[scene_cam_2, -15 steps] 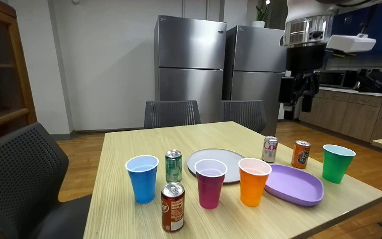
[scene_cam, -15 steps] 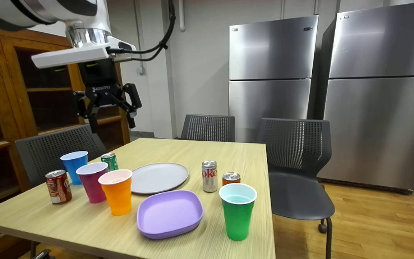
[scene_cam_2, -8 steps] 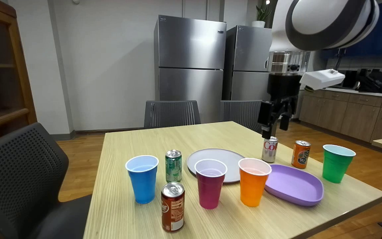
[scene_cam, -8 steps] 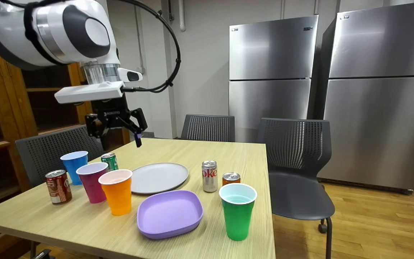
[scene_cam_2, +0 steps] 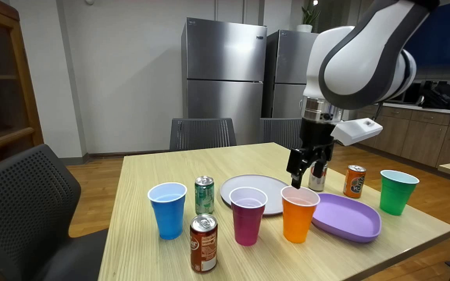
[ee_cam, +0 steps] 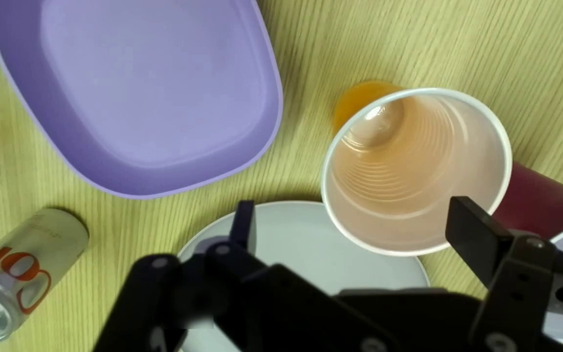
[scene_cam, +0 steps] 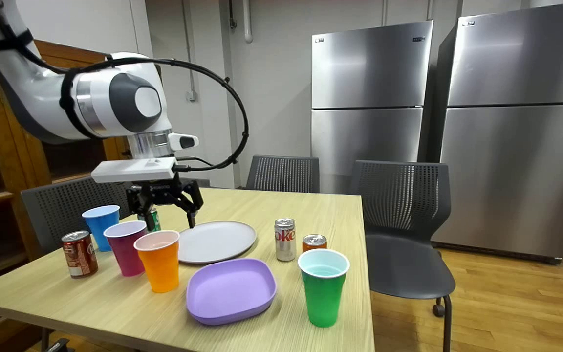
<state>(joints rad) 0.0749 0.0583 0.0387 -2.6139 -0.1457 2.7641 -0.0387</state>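
Robotiq gripper point(scene_cam: 170, 225) is hovering low over the worktop point(scene_cam_2: 193, 162), its two fingers spread well apart near the rim of an orange cup point(scene_cam_2: 297, 222); whether they are touching it cannot be told. That cup is standing upright about midway between the left and right edges. A maroon cup point(scene_cam_2: 248, 224) is crowding it from the left-edge side, and in the wrist view one finger is partly blocking the sight of both rims. Toward the far edge a flat gray plate point(scene_cam: 218, 242) is lying just behind, while a purple tray point(scene_cam: 230, 291) is resting close by on the right-edge side. Nearer the left edge, a blue cup point(scene_cam_2: 168, 216), a green can point(scene_cam_2: 204, 197) and a red-brown can point(scene_cam_2: 204, 248) are standing in a group. Along the right edge, a silver can point(scene_cam: 285, 239) and an orange can point(scene_cam_2: 354, 181) are standing, with a green cup point(scene_cam_2: 397, 195) closest to the near right corner. A dark gray chair point(scene_cam_2: 203, 134) is standing beyond the far edge.
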